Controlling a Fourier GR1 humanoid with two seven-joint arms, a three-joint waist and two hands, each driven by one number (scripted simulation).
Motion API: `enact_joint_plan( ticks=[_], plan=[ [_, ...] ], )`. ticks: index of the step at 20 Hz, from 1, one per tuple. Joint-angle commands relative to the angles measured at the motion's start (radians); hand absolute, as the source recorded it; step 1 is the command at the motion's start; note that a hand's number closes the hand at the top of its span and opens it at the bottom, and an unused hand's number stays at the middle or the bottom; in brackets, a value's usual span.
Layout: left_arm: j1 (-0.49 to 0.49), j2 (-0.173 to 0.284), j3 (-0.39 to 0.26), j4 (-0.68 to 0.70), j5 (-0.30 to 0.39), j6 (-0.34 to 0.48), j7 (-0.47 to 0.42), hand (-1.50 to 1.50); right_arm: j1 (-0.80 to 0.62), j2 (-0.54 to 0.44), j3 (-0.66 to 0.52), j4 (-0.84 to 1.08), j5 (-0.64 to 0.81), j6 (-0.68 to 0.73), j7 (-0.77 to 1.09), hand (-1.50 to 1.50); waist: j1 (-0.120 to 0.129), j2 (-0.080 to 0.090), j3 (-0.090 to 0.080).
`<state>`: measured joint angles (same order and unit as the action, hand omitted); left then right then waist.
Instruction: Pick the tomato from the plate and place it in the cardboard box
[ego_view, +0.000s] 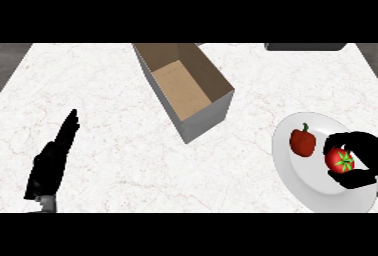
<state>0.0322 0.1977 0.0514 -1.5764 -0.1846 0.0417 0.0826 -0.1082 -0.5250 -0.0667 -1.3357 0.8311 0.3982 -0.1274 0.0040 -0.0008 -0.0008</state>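
Head view: the right hand (356, 161) curls round the tomato (341, 160), fingers above and thumb below it, over the white plate (295, 172) at the counter's right edge. Whether the tomato has left the plate cannot be told. A red pepper (303, 141) lies just beside it on the plate. The cardboard box (184, 87) stands open well apart, up and to the left, its long axis running diagonally away. The carry likely goes leftward and away. The left hand (55, 155) rests at the left, fingers straight.

Right robot hand (359, 161) curled shut; left robot hand (52, 160) straight-fingered.
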Motion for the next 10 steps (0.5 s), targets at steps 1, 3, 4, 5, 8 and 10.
enact_joint_plan(
  ticks=[1,3,4,5,8,10],
  plan=[
    [0.010,-0.019,-0.019,-0.002,-0.030,0.011,-0.008,0.00,-0.015,0.025,0.001,0.081,0.074,-0.166,-0.070,1.50,0.000,0.002,0.001],
    [0.004,0.003,0.016,-0.030,0.009,-0.025,0.032,0.00,0.036,0.036,-0.015,-0.055,0.050,-0.128,-0.032,1.50,-0.004,0.000,0.001],
    [-0.033,-0.031,-0.006,0.011,-0.017,0.006,0.027,0.00,-0.043,0.027,-0.025,0.055,0.065,-0.157,-0.073,1.50,-0.001,0.001,0.001],
    [0.007,-0.012,0.004,-0.020,0.000,-0.018,0.016,0.00,0.031,0.081,0.012,-0.124,0.087,-0.135,0.066,1.50,-0.005,-0.001,0.001],
    [-0.020,-0.015,0.002,0.014,-0.019,-0.004,0.016,0.00,-0.046,0.155,0.063,-0.138,0.180,-0.133,0.266,1.50,-0.001,0.000,0.000],
    [0.020,-0.019,0.004,0.045,-0.012,-0.009,-0.065,0.00,-0.095,0.223,0.097,-0.164,0.245,-0.144,0.410,1.50,0.005,0.000,-0.001]
  ],
)
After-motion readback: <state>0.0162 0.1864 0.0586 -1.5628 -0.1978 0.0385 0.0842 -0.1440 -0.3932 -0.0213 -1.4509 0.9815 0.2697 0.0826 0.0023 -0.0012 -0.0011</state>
